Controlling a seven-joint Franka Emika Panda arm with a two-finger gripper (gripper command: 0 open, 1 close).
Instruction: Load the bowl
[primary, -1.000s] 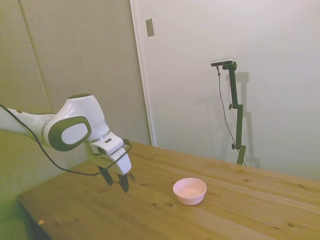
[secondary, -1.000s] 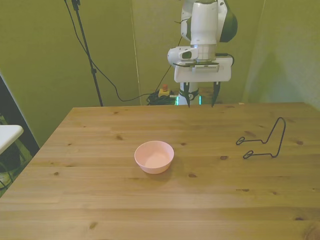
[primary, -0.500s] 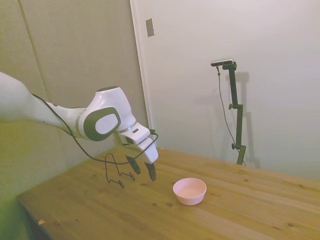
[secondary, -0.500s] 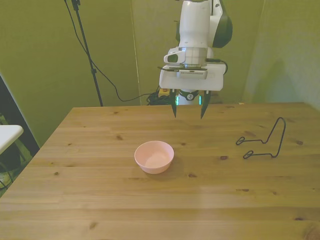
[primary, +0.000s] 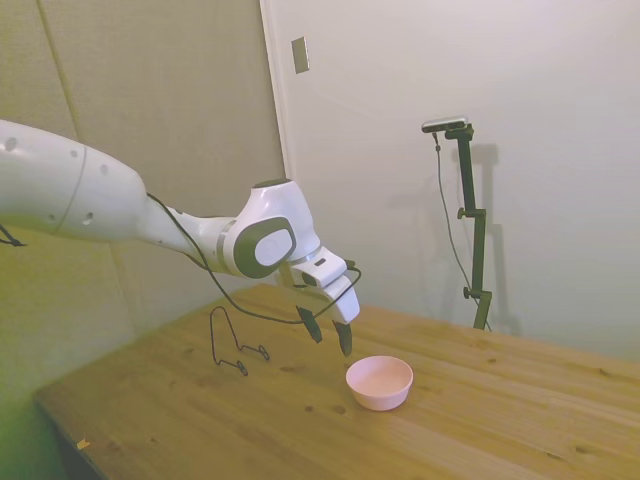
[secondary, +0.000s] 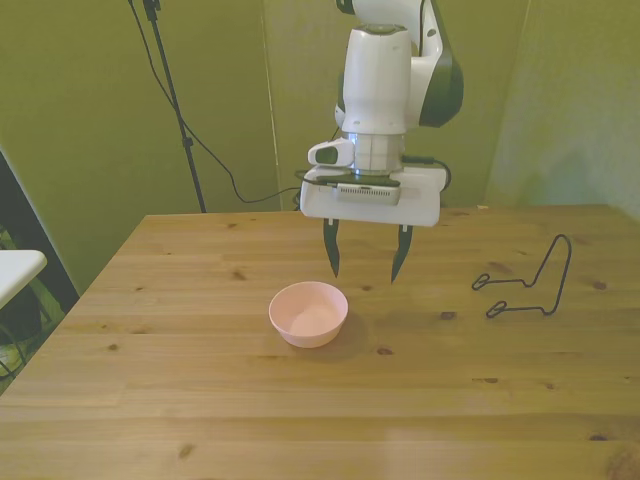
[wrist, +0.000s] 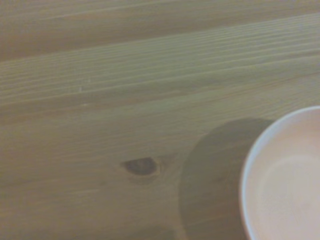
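Observation:
The bowl is a small pale pink round dish that stands upright on the wooden table, with nothing in it. It also shows in the side view as the bowl and partly in the wrist view as the bowl. My gripper hangs open above the table, just behind the bowl and a little toward the front view's right, holding nothing. In the side view the gripper is up and to the left of the bowl, apart from it.
A thin black wire rack stands on the table at the front view's right; the same rack shows behind the arm in the side view. A dark knot marks the wood near the bowl.
The arm has swung forward from the table's far edge and moved level toward the bowl. The gripper has stayed open and the bowl has not moved.

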